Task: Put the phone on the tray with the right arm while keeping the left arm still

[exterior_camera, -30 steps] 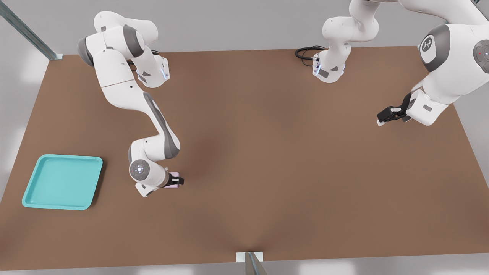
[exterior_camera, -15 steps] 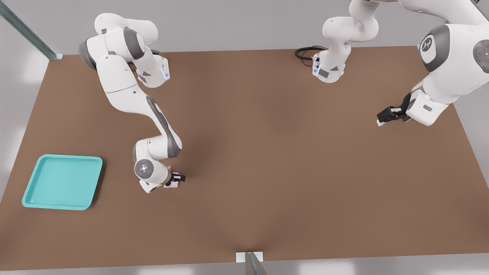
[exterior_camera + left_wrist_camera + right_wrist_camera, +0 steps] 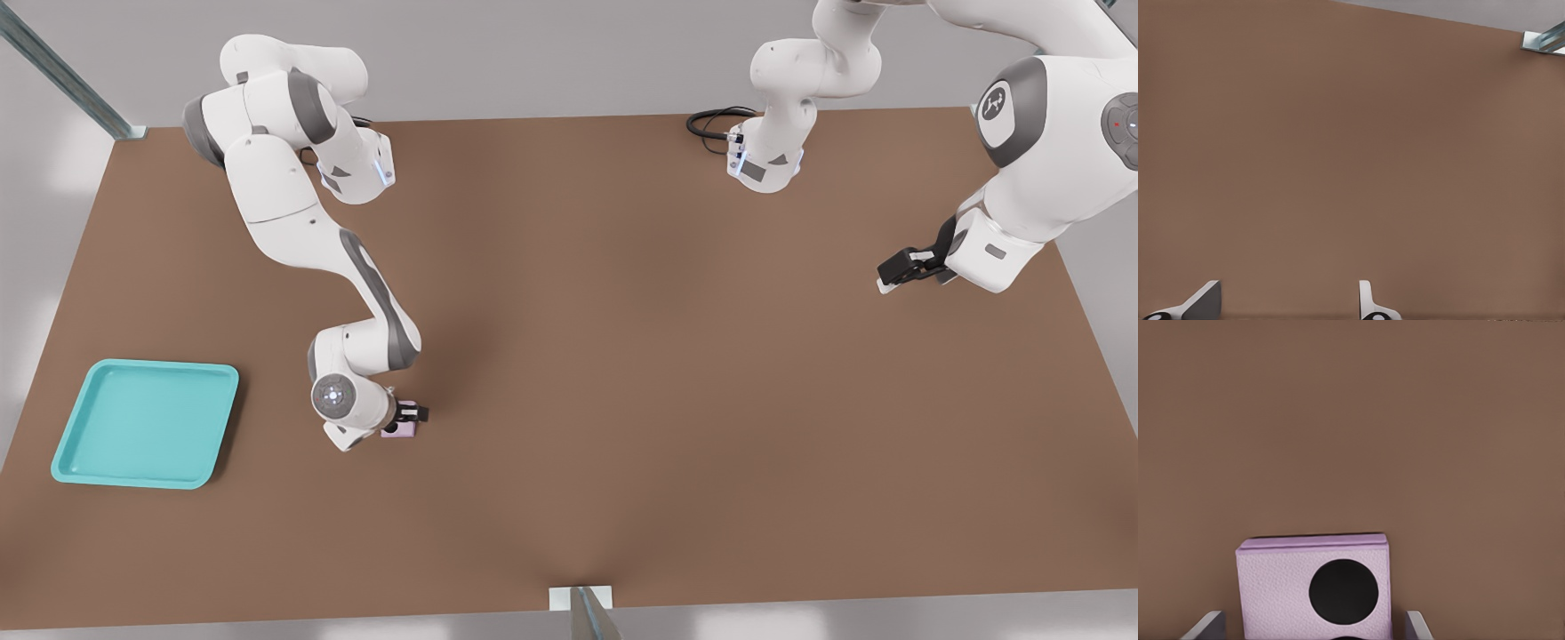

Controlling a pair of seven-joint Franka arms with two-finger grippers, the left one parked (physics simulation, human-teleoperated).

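The phone [image 3: 399, 431] is a small pale lilac slab lying flat on the brown table, to the front view's right of the tray [image 3: 142, 425]. The turquoise tray sits near the table's left edge with nothing in it. My gripper [image 3: 410, 414] hangs low right over the phone, at the end of the bent right arm [image 3: 373, 293]. In the right wrist view the phone [image 3: 1313, 587] shows one black lens and lies between my gripper [image 3: 1313, 628]. One white fingertip [image 3: 1207, 624] stands on each side of it with a narrow gap. The gripper is open.
The parked arm's black gripper [image 3: 902, 268] hovers at the front view's far right. Two arm bases [image 3: 356, 169] [image 3: 765, 160] and a black cable [image 3: 711, 120] sit along the far edge. A metal post [image 3: 582, 609] stands at the near edge.
My wrist has dropped lower and shifted slightly toward the front view's left, bringing the gripper down around the phone. Phone and tray have not moved.
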